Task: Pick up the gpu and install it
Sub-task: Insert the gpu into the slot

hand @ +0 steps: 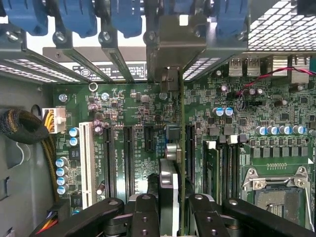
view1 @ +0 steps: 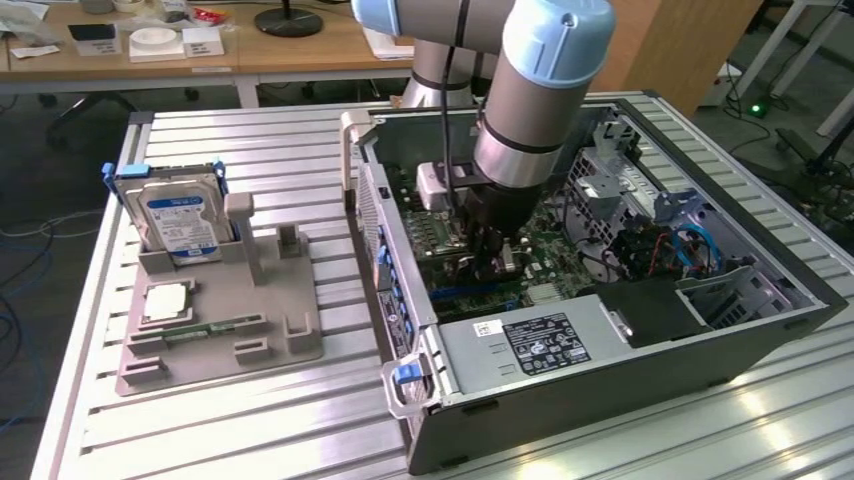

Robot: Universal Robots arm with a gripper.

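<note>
In the exterior view, an open dark computer case (view1: pixel 747 335) lies on the ribbed metal desk (view1: pixel 267 420); beside it a grey holder (view1: pixel 220 320) carries a silver hard drive with blue label (view1: pixel 180 225). The tool (view1: pixel 489 262) reaches down into the case above the green motherboard (view1: pixel 567 265).

In the wrist view, the tool (hand: pixel 169 207) is clenched on the thin dark gpu (hand: pixel 170 173), held edge-on over the black expansion slots (hand: pixel 128 158), its pale bracket (hand: pixel 177 37) at the rear slot openings.
</note>
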